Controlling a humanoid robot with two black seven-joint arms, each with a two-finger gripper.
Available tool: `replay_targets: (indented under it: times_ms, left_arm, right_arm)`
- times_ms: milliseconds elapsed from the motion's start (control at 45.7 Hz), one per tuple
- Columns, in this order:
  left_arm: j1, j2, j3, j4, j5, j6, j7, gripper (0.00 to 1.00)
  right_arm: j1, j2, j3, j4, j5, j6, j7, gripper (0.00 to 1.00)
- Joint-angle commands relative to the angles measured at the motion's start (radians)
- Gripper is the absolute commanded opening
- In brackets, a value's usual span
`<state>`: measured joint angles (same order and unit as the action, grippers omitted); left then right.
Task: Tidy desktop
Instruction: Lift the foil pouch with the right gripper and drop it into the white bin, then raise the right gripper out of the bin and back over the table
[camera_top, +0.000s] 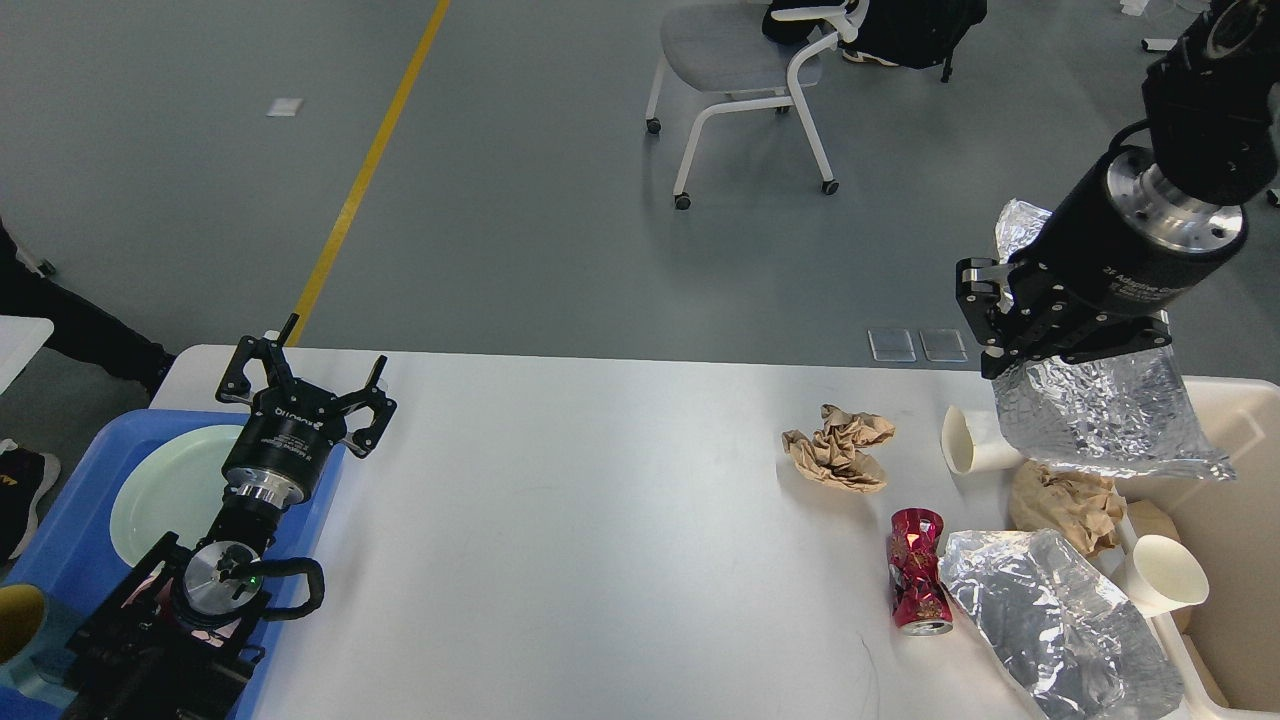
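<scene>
Right pincer (1010, 345): raised, clamped on crinkled silver foil sheet (1100, 415) hanging over near rim of cream-white plastic bin (1230, 400); bin just right and below, so likely release there. Left pincer (300, 385): spread wide, empty, above blue plastic tray (60, 540). Large white rounded desk (560, 520): bearing crumpled brown paper (838, 455), dented red can (918, 570), nearer right arm.

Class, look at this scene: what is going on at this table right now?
A robot is clearing rubbish off the desktop. Its right gripper holds a sheet of foil in the air beside the bin. The left gripper hangs open over a blue tray. A red can, crumpled paper and more foil lie on the desktop.
</scene>
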<state>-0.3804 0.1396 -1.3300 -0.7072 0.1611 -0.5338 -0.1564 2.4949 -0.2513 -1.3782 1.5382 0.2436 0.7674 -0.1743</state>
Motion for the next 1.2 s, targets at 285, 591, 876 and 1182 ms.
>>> replay_targets:
  times_ms: [285,591,876,1182]
  left_arm:
    - [0.0,0.0,0.0,0.0,0.0,0.0,0.0,0.96]
    - [0.0,0.0,0.002,0.0,0.0,0.0,0.0,0.96]
    - [0.0,0.0,0.002,0.0,0.0,0.0,0.0,0.96]
    - [0.0,0.0,0.002,0.0,0.0,0.0,0.0,0.96]
  right_arm:
    - [-0.249,-0.241,-0.189,-0.24,-0.015,-0.181,-0.01,0.0]
    - [-0.642,-0.483,-0.088,-0.389,-0.012,-0.608,-0.008,0.0]
    - [-1.269,-0.5,0.322,-0.815,0.002,-0.749,-0.008,0.0]
    - [-1.732,-0.309,0.585,-1.348,0.002,-0.751,-0.004,0.0]
